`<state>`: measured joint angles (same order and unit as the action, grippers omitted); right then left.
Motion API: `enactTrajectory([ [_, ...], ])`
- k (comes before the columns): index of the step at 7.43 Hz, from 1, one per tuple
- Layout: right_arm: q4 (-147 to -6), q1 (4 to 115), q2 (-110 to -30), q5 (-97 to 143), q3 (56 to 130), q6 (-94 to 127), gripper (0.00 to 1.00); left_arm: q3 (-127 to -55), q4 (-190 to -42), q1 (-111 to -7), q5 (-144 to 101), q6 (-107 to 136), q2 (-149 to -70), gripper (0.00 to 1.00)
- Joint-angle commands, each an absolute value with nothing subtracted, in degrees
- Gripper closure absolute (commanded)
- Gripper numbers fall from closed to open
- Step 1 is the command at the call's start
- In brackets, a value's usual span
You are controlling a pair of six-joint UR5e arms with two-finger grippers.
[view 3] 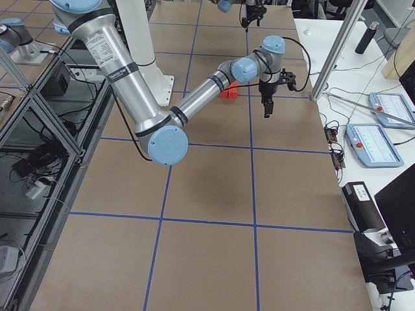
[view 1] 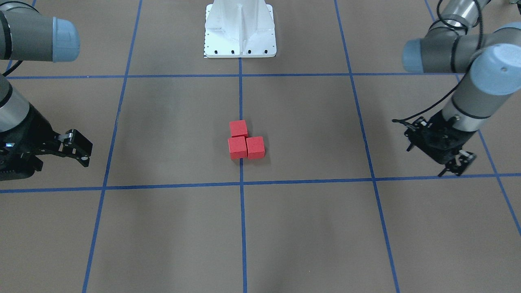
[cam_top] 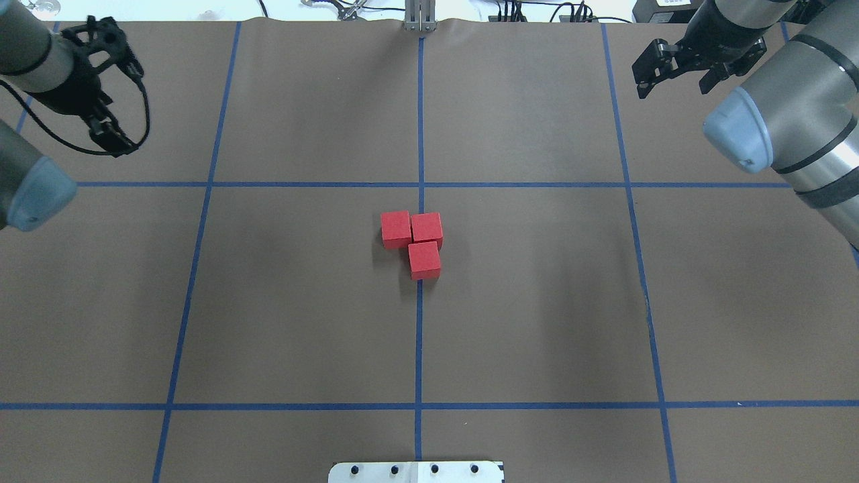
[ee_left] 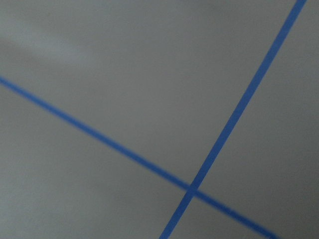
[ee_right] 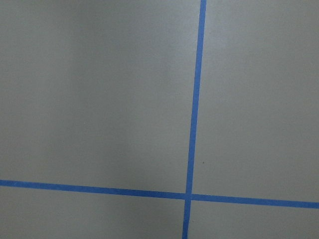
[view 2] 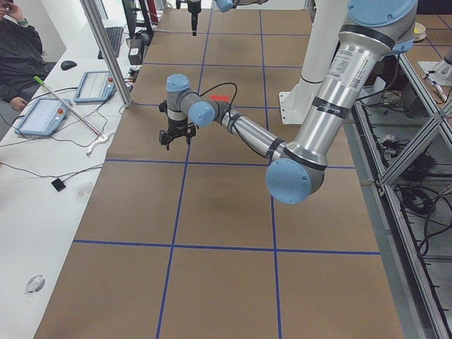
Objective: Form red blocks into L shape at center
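Observation:
Three red blocks [cam_top: 427, 229] sit touching in an L shape at the center [cam_top: 523, 282], on the vertical blue tape line. In the overhead view two lie side by side and the third sits below the right one. They also show in the front-facing view [view 1: 237, 147]. My left gripper [cam_top: 127, 104] is open and empty at the far left, well away from the blocks. My right gripper [cam_top: 671, 90] is open and empty at the far right. Both wrist views show only brown floor and blue tape.
The white metal base [view 1: 240, 36] stands on the robot's side of the table. Blue tape lines [cam_top: 420, 349] divide the brown surface into a grid. A bench with tablets [view 2: 42, 113] and a metal pole [view 2: 106, 56] lies beyond the table's far edge.

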<state>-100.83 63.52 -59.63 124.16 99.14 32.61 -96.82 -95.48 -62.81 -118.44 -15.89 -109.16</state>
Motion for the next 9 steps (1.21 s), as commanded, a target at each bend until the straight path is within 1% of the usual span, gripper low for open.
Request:
enactTrajectory([
  [1, -101.07, 68.96, -63.7, 127.42, 98.7, 22.2, 0.01, -97.3, -95.98, -70.54, -118.74, -17.05, -104.86, 0.0],
  [3, -100.99, 74.94, -69.49, 131.2, 98.7, 12.53, 0.01, -93.28, -91.17, -76.61, -121.54, -14.86, -105.72, 0.0],
  [5, -100.46, 79.0, -75.56, 132.27, 98.96, 8.88, 0.01, -93.08, -90.79, -78.56, -128.18, -4.64, -104.69, 0.0],
  [6, -98.54, 79.01, -76.37, 132.01, 98.62, 8.62, 0.01, -93.16, -90.79, -80.58, -131.89, -4.31, -103.29, 0.0],
  [7, -97.83, 80.41, -79.6, 132.19, 99.05, 8.61, 0.01, -93.34, -91.31, -80.86, -132.18, -4.48, -100.84, 0.0],
  [8, -93.56, 82.86, -81.63, 132.27, 98.7, 8.7, 0.01, -93.51, -91.49, -80.77, -131.58, -4.48, -98.2, 0.0],
  [9, -92.47, 83.32, -83.48, 132.45, 98.35, 9.48, 0.01, -92.3, -91.93, -80.25, -131.57, -3.79, -98.09, 0.0],
])
